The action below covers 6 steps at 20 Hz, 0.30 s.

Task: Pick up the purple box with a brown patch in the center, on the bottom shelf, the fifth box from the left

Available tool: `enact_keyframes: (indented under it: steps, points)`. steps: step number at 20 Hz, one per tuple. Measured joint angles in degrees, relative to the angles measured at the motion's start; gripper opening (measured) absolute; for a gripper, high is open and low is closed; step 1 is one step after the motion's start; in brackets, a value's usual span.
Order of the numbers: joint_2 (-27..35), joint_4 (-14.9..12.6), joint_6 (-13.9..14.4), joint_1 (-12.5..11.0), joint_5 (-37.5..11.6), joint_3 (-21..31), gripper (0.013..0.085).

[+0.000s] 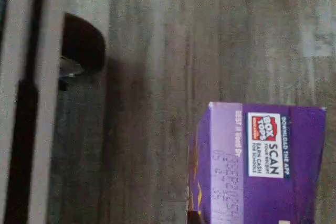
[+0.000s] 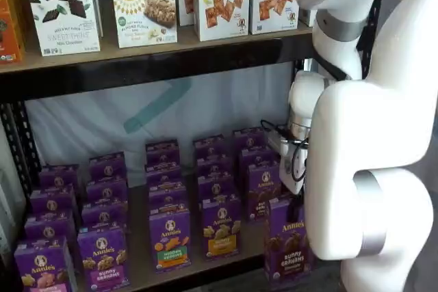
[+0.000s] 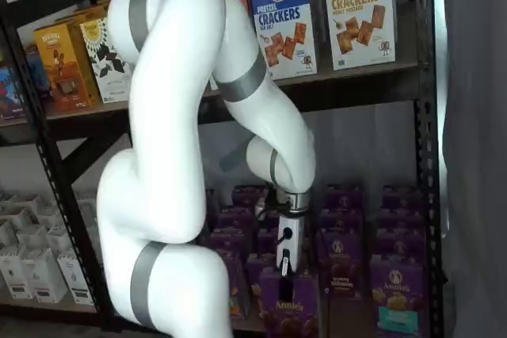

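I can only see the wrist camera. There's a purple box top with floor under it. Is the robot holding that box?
Observer: It looks so. The gripper's black fingers sit on the top of the purple cardboard box with a brown patch.
Operator: What's on its front?
Observer: The word "Annie's" in white, above the brown patch.
Operator: Are there more boxes?
Observer: Yes, rows of similar purple boxes stand on the wooden bottom shelf.

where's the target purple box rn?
The purple box hangs in front of the bottom shelf, directly under the gripper. In a shelf view it is the front box beside the arm, right of the orange-banded box.
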Motion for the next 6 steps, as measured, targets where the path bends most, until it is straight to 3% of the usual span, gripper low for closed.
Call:
enact_keyframes:
  steps: [6]
  points:
    - [-2.5,-0.9,-0.8,-1.7,5.3,0.4,0.0330]
